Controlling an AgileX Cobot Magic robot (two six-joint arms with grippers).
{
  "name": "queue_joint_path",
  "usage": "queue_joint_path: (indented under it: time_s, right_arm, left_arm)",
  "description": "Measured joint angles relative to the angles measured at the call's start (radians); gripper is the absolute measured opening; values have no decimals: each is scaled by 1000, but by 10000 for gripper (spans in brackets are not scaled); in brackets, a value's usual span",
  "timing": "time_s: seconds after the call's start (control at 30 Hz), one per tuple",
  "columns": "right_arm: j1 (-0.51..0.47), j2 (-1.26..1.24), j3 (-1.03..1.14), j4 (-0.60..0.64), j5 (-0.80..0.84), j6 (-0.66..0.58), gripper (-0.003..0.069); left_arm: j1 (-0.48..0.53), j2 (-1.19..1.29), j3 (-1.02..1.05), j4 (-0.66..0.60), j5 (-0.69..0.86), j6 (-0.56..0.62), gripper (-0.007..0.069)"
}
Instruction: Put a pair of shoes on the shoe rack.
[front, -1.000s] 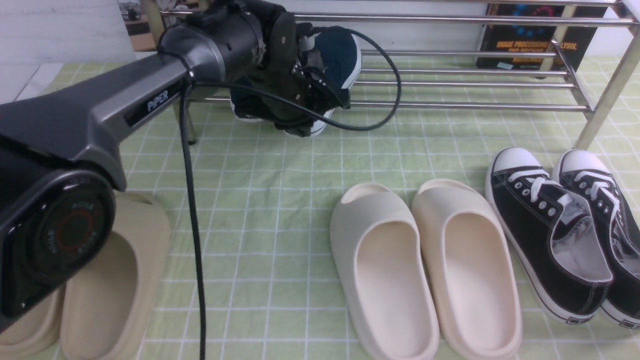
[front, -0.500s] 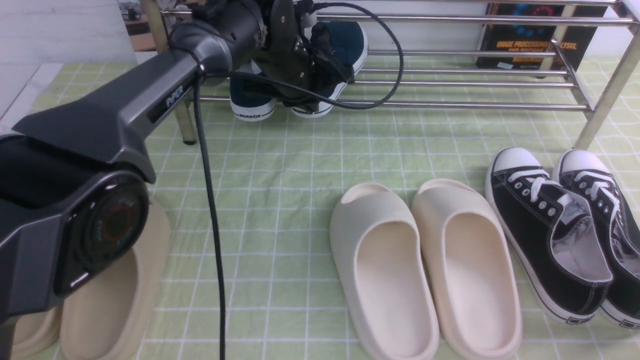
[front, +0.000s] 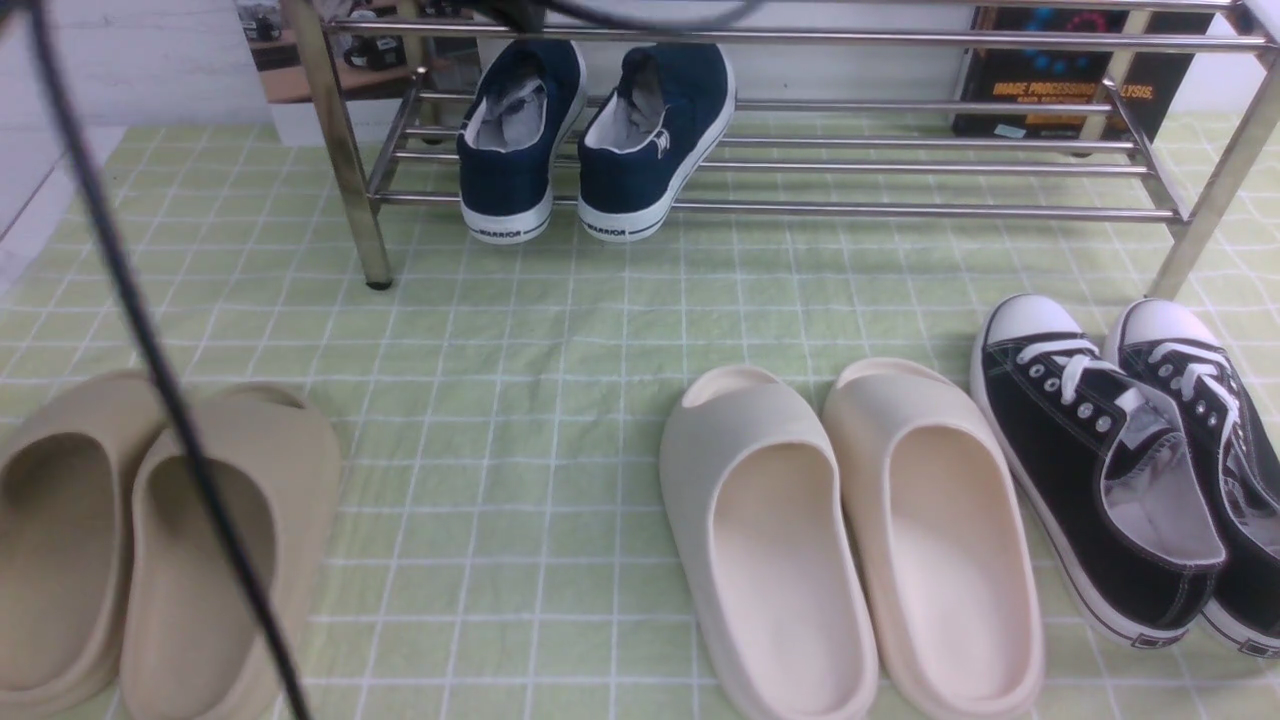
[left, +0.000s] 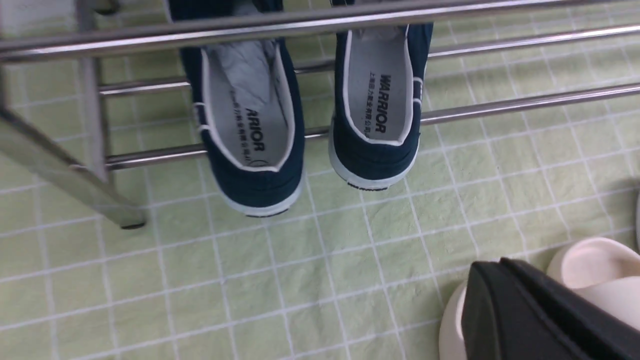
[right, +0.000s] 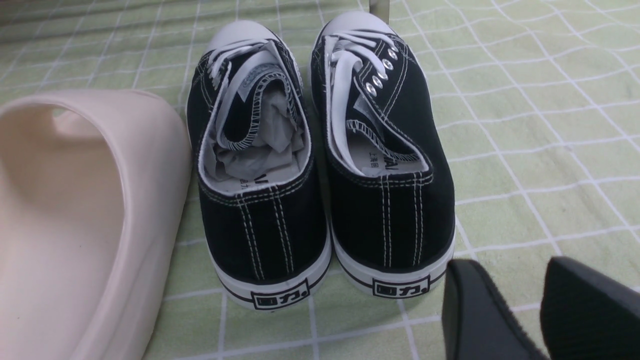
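The two navy blue slip-on shoes stand side by side on the lower shelf of the chrome shoe rack, near its left end, heels toward me. The left wrist view shows them from above on the rack tubes, "WARRIOR" insoles visible. My left gripper is shut and empty, well back from the shoes, above a cream slide. It is out of the front view. My right gripper is open and empty just behind the black sneakers.
A cream pair of slides lies at the front centre, a beige pair at the front left, black lace-up sneakers at the right. A black cable hangs across the left. A dark book stands behind the rack.
My left arm has pulled back from the rack and left the front view; only its cable shows. The navy shoes stay on the lower shelf, let go.
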Motion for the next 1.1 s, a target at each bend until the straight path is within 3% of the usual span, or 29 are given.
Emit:
queue_joint_path:
  time_s: [0.3,0.77,1.1]
  right_arm:
    - [0,0,0,0,0,0,239]
    - [0,0,0,0,0,0,239]
    - [0,0,0,0,0,0,239]
  left_arm:
    - [0,-287,68,20,60,-24,-13]
    - [0,-851,803,40,60,-150,-13]
    - [0,-1288,1134,84,60,-257,-13]
